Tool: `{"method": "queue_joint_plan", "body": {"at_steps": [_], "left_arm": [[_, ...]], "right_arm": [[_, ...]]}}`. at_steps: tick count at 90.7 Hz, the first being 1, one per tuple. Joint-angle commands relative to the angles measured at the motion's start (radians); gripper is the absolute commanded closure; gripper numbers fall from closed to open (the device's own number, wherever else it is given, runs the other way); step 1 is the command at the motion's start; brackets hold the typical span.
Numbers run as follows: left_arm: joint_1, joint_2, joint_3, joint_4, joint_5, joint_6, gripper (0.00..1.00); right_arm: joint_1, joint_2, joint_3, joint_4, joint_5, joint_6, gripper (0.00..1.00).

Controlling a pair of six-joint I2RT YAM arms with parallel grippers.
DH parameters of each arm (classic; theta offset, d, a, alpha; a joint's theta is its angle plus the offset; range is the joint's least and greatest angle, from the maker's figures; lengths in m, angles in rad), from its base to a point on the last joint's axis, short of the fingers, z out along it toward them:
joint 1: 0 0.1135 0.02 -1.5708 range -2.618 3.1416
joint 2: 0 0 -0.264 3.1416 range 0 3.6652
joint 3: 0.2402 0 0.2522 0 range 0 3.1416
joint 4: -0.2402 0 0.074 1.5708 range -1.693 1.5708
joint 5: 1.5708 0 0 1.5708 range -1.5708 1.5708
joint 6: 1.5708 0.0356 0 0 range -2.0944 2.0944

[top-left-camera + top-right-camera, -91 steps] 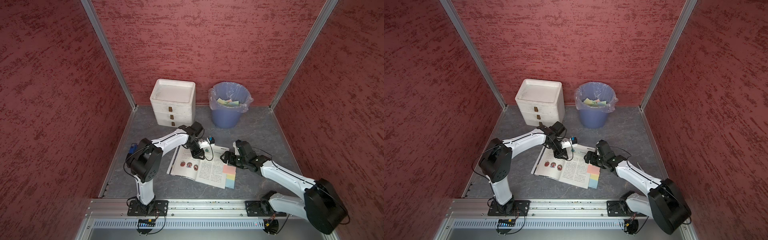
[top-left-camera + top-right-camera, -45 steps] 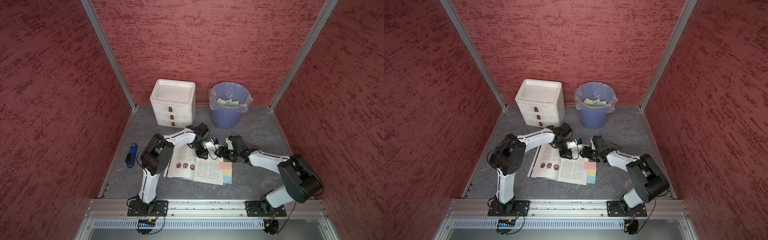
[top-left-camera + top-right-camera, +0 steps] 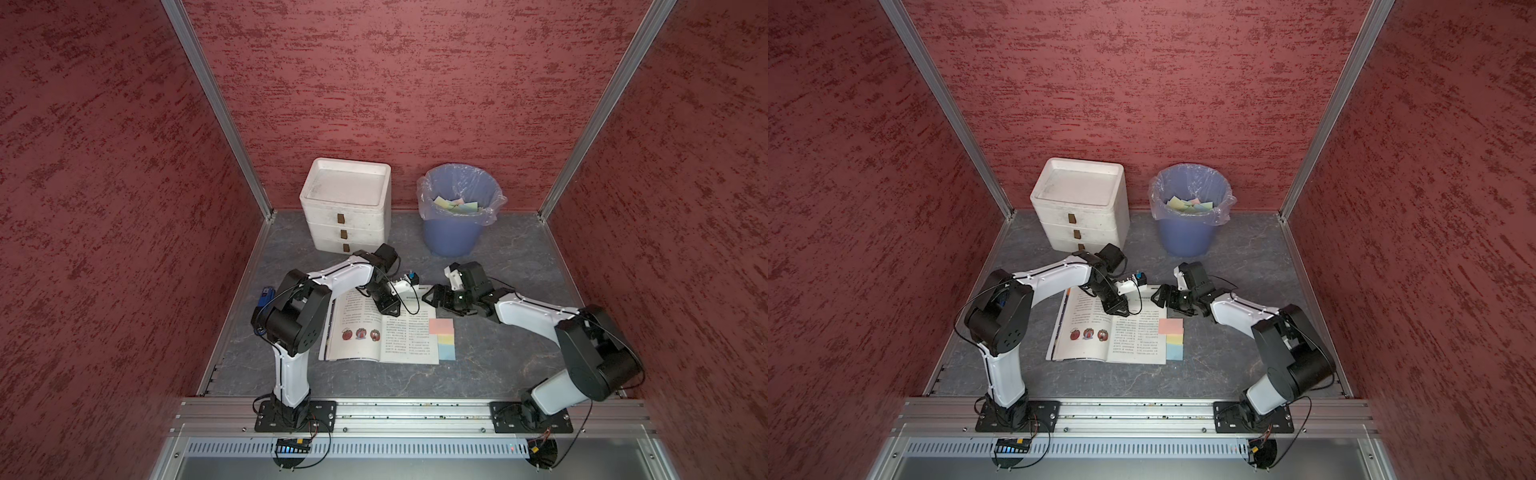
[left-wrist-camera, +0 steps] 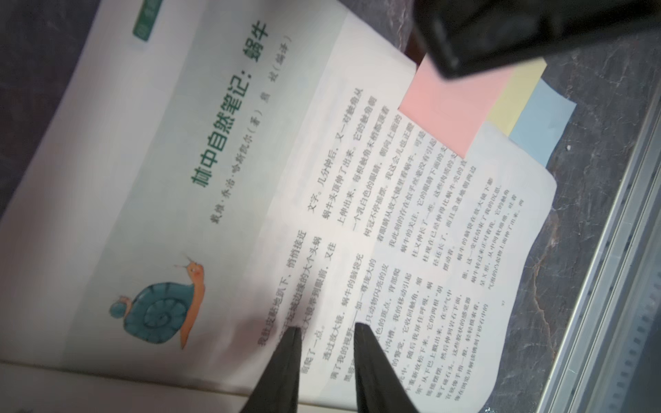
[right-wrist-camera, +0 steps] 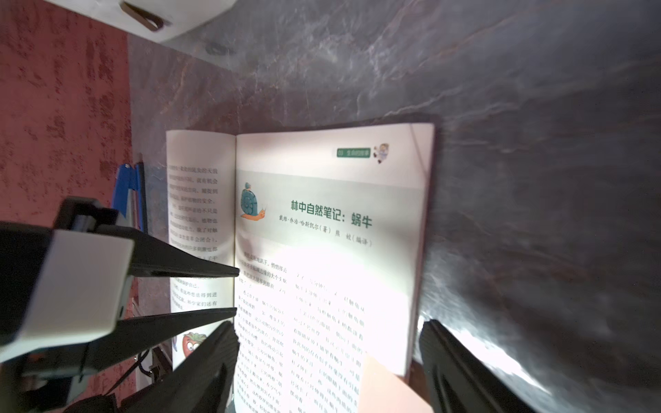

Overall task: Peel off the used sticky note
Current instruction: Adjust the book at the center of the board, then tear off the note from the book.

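An open book (image 3: 374,332) is being shown flat on the grey table (image 3: 498,365). Its page is being touched close to the spine by the tips of the left gripper (image 4: 327,327), whose jaws are being shown only slightly parted with nothing between them. The pink sticky note (image 3: 441,326) is being shown stuck at the outer edge of the right-hand page, with a yellow note (image 3: 446,340) and a blue note (image 3: 446,353) overlapped just beside it, nearer the robot. The right gripper (image 5: 327,325) is being held spread wide and empty, low over the far part of that page, and the pink sticky note is being framed between its fingers in the right wrist view. Coloured notes (image 3: 455,205) are being held in the blue bin (image 3: 453,241) at the back, beside a white drawer unit (image 3: 347,216).
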Motion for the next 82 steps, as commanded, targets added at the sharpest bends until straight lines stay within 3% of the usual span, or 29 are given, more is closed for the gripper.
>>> {"method": "queue_joint_plan", "body": {"at_steps": [1, 18, 44, 62, 82], "left_arm": [[-0.031, 0.023, 0.054, -0.004, 0.024, -0.005, 0.71], [-0.085, 0.107, 0.147, -0.007, 0.016, -0.021, 0.72], [-0.113, 0.21, 0.262, -0.003, -0.006, -0.037, 0.79], [-0.117, 0.28, 0.345, -0.031, -0.006, -0.043, 0.81], [-0.117, 0.342, 0.437, -0.066, -0.012, -0.049, 0.83]], "right_arm": [[-0.073, -0.109, -0.081, -0.064, 0.02, -0.021, 0.14], [-0.132, -0.168, -0.19, -0.027, -0.011, -0.001, 0.15], [-0.135, -0.05, -0.208, 0.133, -0.108, 0.037, 0.21], [-0.135, 0.027, -0.191, 0.204, -0.148, 0.056, 0.34], [-0.131, 0.011, -0.192, 0.205, -0.167, 0.057, 0.56]]}}
